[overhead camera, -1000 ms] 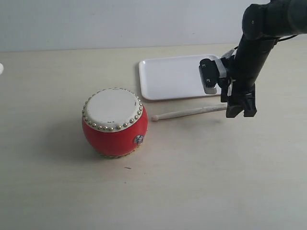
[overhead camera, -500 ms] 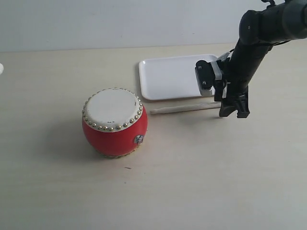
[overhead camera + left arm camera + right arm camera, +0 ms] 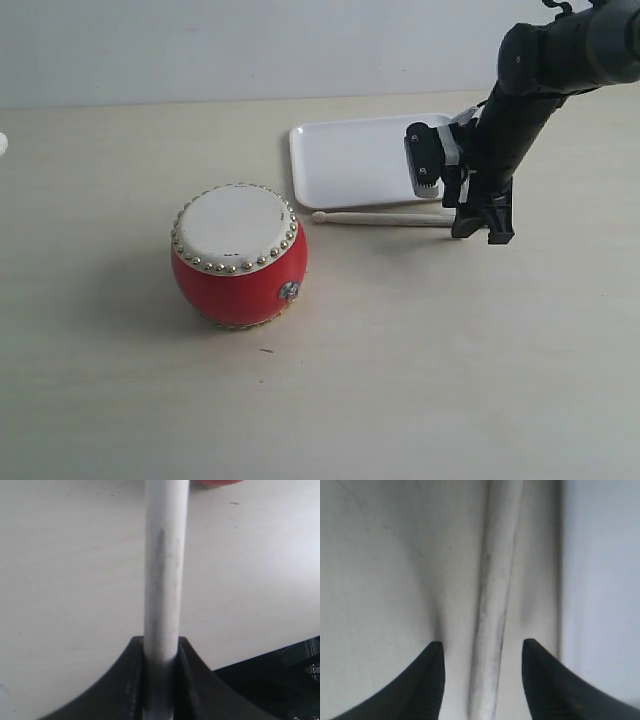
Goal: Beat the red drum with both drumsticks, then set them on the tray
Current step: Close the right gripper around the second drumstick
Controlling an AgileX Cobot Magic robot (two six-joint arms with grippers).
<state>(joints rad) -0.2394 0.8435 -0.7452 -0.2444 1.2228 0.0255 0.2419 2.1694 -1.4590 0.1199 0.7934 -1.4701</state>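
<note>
- Exterior view: the red drum (image 3: 240,255) stands on the table (image 3: 420,380), apart from the tray (image 3: 355,160). A drumstick (image 3: 385,217) lies on the table just beside the tray's near edge, with the right gripper (image 3: 482,230) down at its thick end.
- Left wrist view: the left gripper (image 3: 160,647) pinches a second drumstick (image 3: 165,570) above the table.
- Right wrist view: the right gripper's fingers (image 3: 427,680) stand spread on either side of the lying drumstick (image 3: 492,605), clear of it, with the tray (image 3: 600,580) alongside.

pale beige tabletop (image 3: 120,400), plain whitish wall (image 3: 200,40) behind, white bit (image 3: 2,143) at left edge
</note>
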